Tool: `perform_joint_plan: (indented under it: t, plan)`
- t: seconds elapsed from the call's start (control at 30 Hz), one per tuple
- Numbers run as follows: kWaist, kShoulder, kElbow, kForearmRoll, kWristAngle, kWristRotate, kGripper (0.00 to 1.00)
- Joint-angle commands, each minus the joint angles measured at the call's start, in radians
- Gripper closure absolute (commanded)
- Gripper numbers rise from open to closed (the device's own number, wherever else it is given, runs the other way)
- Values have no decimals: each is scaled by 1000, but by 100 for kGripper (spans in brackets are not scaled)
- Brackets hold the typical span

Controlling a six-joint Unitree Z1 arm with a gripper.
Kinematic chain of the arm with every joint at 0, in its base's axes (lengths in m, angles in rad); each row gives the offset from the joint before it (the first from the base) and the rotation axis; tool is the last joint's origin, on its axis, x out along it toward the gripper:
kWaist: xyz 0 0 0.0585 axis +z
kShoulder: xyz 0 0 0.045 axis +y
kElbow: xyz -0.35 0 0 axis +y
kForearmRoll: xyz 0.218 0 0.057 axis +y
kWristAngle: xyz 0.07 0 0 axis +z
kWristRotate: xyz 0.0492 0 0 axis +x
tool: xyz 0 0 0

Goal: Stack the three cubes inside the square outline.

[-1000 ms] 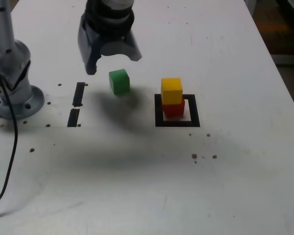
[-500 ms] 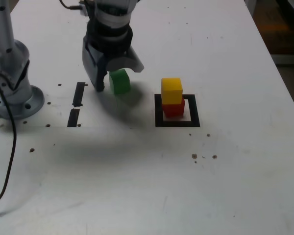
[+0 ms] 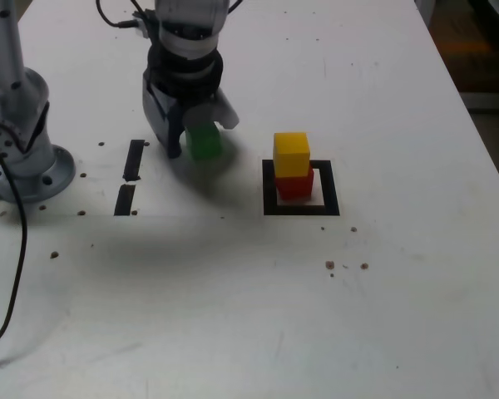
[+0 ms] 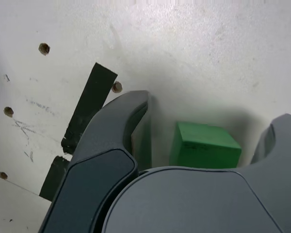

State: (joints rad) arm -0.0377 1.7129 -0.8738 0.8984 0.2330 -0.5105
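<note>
Exterior view: the gripper (image 3: pixel 201 133) stands low over the white surface (image 3: pixel 249 316), its two dark fingers spread apart with the green cube (image 3: pixel 205 141) between them. The upper part of this cube is hidden behind the gripper body; only its lower front face shows. To the exterior view's right, well apart from the green cube, the yellow cube (image 3: pixel 292 155) sits on the red cube (image 3: pixel 295 185), which stands inside the square outline (image 3: pixel 300 208) of black tape. The yellow cube covers the top of the red one. Two short black tape strips (image 3: pixel 130 176) lie at the exterior view's left of the gripper, near the grey arm base (image 3: pixel 21 158), which is cut off by the frame edge. A black cable (image 3: pixel 17 249) runs down the left edge.

Wrist view: the green cube (image 4: pixel 205 145) rests on the surface between the open fingers (image 4: pixel 114 141), with a gap visible on each side; whether either finger touches it cannot be told. The gripper housing hides the near part of the cube. No writing or labels can be read anywhere.
</note>
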Motion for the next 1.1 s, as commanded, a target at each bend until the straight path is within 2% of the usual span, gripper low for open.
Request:
perform_joint_plan:
  t: [0.0, 0.17, 0.3, 0.4, 0.8, 1.07]
  plan:
    - [2, -5, 2, 7, 9, 5, 35]
    - [2, -29, -15, 17, 48, 9, 67]
    - [2, -41, -43, 12, 82, 13, 81]
    - [2, -44, -57, 19, 91, 19, 82]
    - [2, -51, -61, 37, 88, 30, 88]
    - [2, -57, -67, 49, 88, 30, 88]
